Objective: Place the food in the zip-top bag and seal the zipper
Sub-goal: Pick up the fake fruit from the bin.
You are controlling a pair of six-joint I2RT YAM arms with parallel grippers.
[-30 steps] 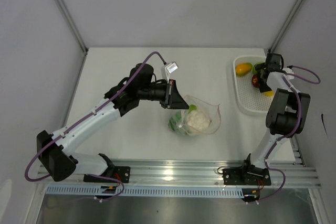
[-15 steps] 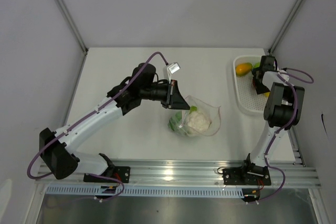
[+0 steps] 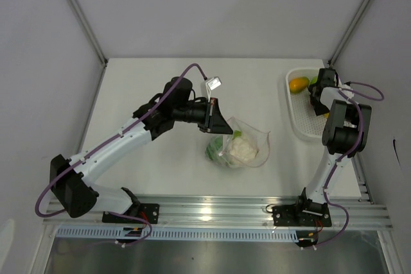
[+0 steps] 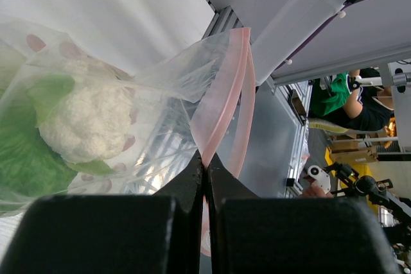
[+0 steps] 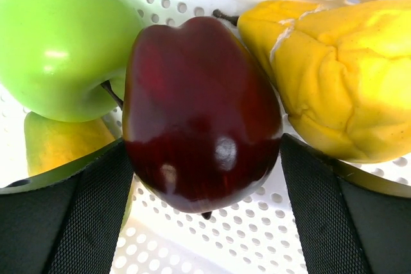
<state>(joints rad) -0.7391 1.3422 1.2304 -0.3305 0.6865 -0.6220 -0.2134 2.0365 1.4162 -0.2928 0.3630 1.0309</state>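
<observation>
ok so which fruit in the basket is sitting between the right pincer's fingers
The dark red glossy plastic apple. It sits between the open right pincer's two black fingers, while the shiny green apple and the wrinkled yellow fruit lie beside it, outside them.

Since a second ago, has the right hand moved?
Yes. The right hand moved lower within the white basket, straddling the red apple.

My white tabletop [image 3: 160, 75] is boxed by plain grey wall panels [image 3: 212, 4] joined with metal corner struts [image 3: 80, 14]. Aluminium rail [image 3: 218, 210] runs along the tabletop's near edge. Even, diffuse light.
</observation>
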